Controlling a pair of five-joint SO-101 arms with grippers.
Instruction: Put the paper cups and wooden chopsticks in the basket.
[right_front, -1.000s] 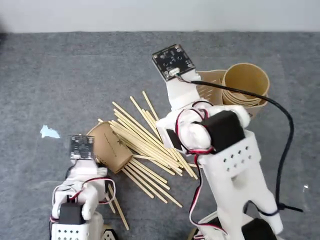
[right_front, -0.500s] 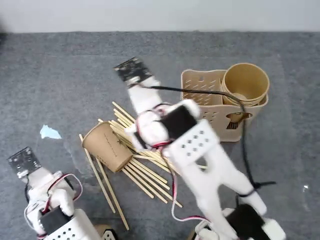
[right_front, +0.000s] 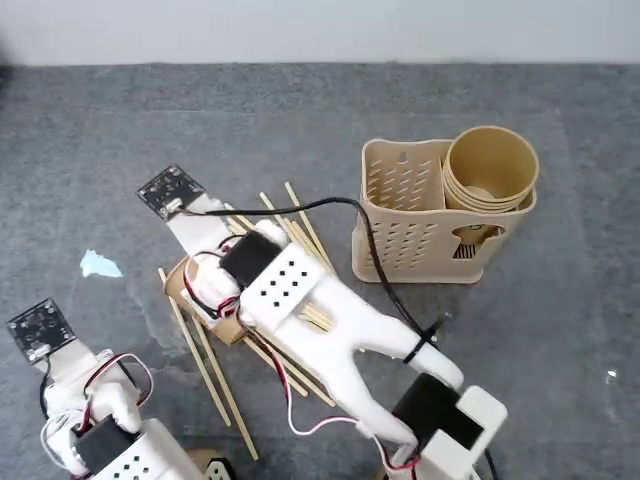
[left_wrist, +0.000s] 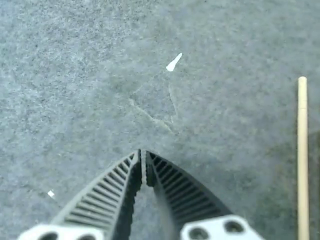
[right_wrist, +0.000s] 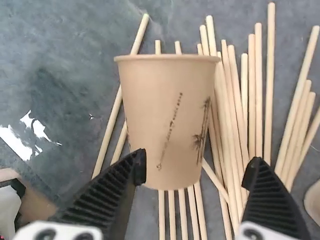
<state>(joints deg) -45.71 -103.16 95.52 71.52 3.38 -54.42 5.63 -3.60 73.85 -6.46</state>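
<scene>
Tool on the right arm, right tool (right_wrist: 196, 166): wide open, one jaw on each side of the base end of a paper cup (right_wrist: 167, 115). Cannot tell whether either jaw touches it; nothing gripped. The cup lies on its side, mouth away from the tool, resting across loose wooden chopsticks (right_wrist: 240, 100). The sticks run under it and fan out beside it, roughly parallel, some overlapping. In the high view this pile sits around the middle of the desk (right_front: 300, 130), toward the near-left side, with the right arm stretched over it from the near edge.

Left tool (left_wrist: 142, 161): closed, tips together, nothing between them, above bare grey desk cover at the near-left corner. A single chopstick (left_wrist: 302, 150) lies to one side of it, apart from the tips. A small white scrap (left_wrist: 174, 62) lies on the cover farther out.

Basket (right_front: 420, 235): upright, toward the far-right part of the desk, well apart from the lying cup. It is perforated, with two compartments. A stack of cups (right_front: 490, 170) stands upright in the compartment nearer the right edge. A black cable (right_front: 370, 240) runs from the right arm's wrist past the basket's front. A light blue scrap (right_front: 98, 264) lies near the left edge.
</scene>
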